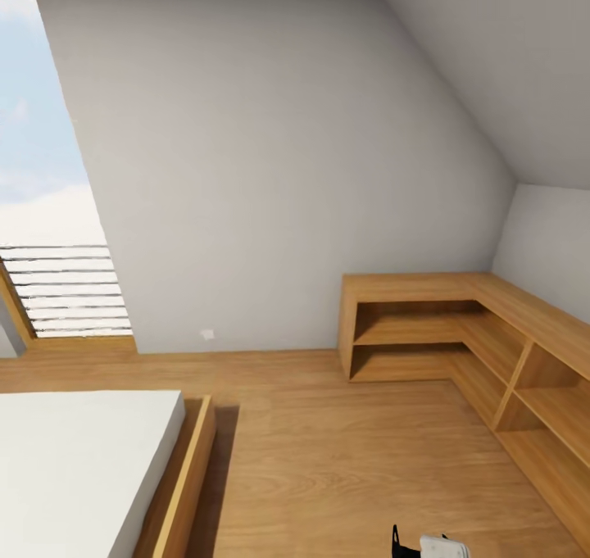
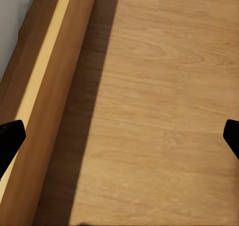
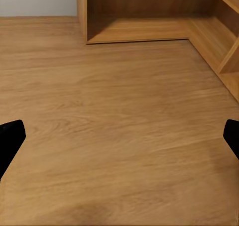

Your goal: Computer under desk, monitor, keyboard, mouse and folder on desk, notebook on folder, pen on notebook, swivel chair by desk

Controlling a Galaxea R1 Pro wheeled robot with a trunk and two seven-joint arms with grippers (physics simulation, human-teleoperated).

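Observation:
My left gripper (image 2: 119,141) hangs open over bare wooden floor (image 2: 159,111), its black fingertips (image 2: 10,139) wide apart with nothing between them. A wooden bed frame (image 2: 47,86) runs alongside it. My right gripper (image 3: 119,141) is also open and empty above the floor (image 3: 114,101), facing a low wooden shelf unit (image 3: 139,17). A black and white part of my right arm (image 1: 432,546) pokes in at the bottom edge of the head view.
A bed with a white mattress (image 1: 74,460) and wooden frame (image 1: 187,476) fills the lower left. An L-shaped low wooden shelf unit (image 1: 459,328) lines the right corner under a sloping ceiling. A window with slats (image 1: 57,279) is at the left. Open floor (image 1: 344,451) lies between.

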